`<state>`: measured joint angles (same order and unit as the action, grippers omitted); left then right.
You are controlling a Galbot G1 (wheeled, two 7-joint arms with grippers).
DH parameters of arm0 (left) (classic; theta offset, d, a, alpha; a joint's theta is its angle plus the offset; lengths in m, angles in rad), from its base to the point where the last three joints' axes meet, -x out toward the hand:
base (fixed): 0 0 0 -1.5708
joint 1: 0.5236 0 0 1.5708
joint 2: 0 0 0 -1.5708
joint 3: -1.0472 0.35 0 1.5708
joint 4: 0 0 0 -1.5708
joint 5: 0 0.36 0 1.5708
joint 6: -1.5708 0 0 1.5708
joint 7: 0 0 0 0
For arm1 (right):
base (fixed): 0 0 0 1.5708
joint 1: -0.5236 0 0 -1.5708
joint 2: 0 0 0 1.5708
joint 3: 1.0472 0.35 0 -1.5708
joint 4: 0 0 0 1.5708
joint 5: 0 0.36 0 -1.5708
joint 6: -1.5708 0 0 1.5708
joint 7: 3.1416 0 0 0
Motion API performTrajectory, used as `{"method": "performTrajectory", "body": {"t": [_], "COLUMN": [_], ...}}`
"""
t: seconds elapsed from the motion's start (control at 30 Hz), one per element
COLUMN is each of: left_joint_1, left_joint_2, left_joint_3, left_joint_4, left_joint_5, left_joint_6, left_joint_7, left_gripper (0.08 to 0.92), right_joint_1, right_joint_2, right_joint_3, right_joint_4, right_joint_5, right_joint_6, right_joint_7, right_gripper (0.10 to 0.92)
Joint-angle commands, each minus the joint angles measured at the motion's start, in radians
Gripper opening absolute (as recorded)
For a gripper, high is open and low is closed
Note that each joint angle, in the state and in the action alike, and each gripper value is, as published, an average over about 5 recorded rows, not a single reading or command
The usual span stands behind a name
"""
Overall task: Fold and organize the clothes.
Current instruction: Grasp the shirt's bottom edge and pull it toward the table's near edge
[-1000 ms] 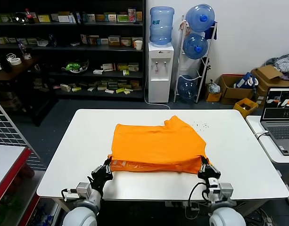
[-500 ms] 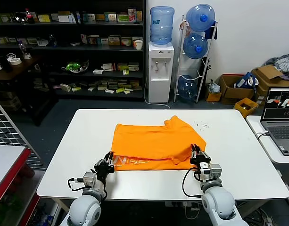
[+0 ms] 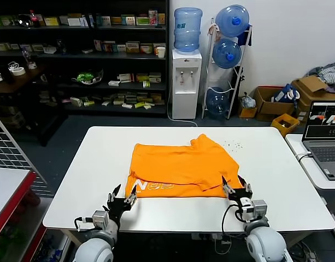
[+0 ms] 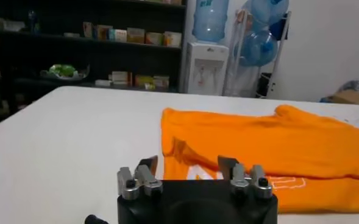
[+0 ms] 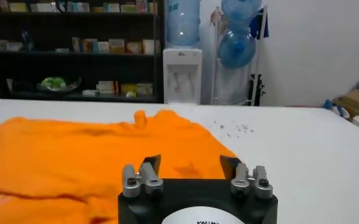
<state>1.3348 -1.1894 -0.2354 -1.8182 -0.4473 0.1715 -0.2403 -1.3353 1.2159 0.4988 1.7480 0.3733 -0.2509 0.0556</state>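
The orange shirt (image 3: pixel 181 168) is lying folded in the middle of the white table (image 3: pixel 276 180). The left gripper (image 3: pixel 122 197) and right gripper (image 3: pixel 236 188) are sitting wide open at its near corners, holding nothing.

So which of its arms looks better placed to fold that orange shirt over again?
Neither, really. The right gripper, open, sits at the bright orange cotton T-shirt's near corner, almost touching the cloth. The left gripper, also open, sits at the other near corner, about as close to the cloth.
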Motion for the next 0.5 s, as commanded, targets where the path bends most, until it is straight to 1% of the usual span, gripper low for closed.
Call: {"method": "performTrajectory", "body": {"t": [0.03, 0.13, 0.3, 0.4, 0.5], "left_joint_1": [0.017, -0.012, -0.037, -0.042, -0.043], "left_joint_2": [-0.028, -0.038, -0.038, -0.035, -0.034], "left_joint_3": [-0.004, -0.007, -0.012, -0.014, -0.013], "left_joint_4": [0.073, 0.121, 0.154, 0.16, 0.16], "left_joint_5": [-0.014, -0.011, -0.006, -0.004, -0.003], "left_joint_6": [0.001, 0.001, 0.004, 0.003, 0.002], "left_joint_7": [0.015, 0.019, 0.018, 0.016, 0.019], "left_gripper": [0.784, 0.817, 0.819, 0.783, 0.723], "right_joint_1": [-0.066, -0.055, -0.031, -0.021, -0.018], "right_joint_2": [-0.031, -0.028, -0.021, -0.018, -0.018], "right_joint_3": [0.066, 0.063, 0.043, 0.033, 0.031], "right_joint_4": [-0.02, -0.033, -0.053, -0.06, -0.063], "right_joint_5": [0.104, 0.117, 0.127, 0.13, 0.13], "right_joint_6": [-0.04, -0.049, -0.058, -0.058, -0.054], "right_joint_7": [-0.028, -0.03, -0.036, -0.038, -0.041], "right_gripper": [0.805, 0.82, 0.82, 0.774, 0.688]}}
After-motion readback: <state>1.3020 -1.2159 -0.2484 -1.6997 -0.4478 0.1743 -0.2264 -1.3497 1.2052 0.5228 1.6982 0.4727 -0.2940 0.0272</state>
